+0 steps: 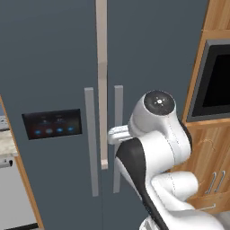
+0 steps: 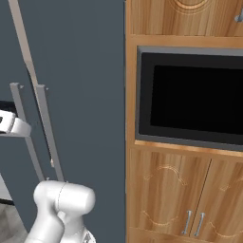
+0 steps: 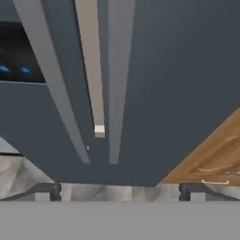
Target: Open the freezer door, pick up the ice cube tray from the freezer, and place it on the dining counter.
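Freezer door [image 1: 49, 90] shut; nothing done. Tool [image 3: 119, 190] released, jaws wide, empty, short of the handle [image 1: 91, 141].

Matt slate-grey freezer door [image 1: 54, 67], glossy black display panel [image 1: 52, 123], grained wood cabinets [image 2: 180, 190]
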### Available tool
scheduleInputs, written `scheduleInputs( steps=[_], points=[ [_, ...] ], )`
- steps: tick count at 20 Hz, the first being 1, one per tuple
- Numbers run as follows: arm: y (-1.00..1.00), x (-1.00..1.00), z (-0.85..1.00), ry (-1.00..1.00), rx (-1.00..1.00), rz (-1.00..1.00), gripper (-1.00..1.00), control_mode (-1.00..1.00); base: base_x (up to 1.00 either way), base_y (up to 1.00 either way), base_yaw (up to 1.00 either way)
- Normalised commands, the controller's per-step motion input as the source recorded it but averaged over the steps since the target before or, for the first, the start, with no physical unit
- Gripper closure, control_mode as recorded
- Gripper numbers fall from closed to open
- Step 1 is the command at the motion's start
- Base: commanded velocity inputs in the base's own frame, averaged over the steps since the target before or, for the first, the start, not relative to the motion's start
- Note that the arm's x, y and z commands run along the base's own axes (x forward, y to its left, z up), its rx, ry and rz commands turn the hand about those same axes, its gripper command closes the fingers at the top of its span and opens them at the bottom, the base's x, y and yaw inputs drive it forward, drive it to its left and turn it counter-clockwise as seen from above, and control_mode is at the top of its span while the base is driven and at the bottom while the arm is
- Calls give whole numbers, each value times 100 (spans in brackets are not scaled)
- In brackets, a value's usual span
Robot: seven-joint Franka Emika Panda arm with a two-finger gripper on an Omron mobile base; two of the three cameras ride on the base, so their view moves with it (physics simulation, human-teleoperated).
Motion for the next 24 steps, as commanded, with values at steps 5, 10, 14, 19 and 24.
scheduleInputs(
  steps=[5,10,14,19,24],
  points=[
    [98,34,-8,-47,1,-7,-100,-100,0,0,0],
    [42,68,-23,-43,8,-2,-100,-100,0,0,0],
    [-7,64,-30,-32,13,0,-100,-100,0,0,0],
    [0,48,-33,-21,2,0,-100,-100,0,0,0],
    [26,15,-16,-10,-1,0,-100,-100,0,0,0]
  ],
)
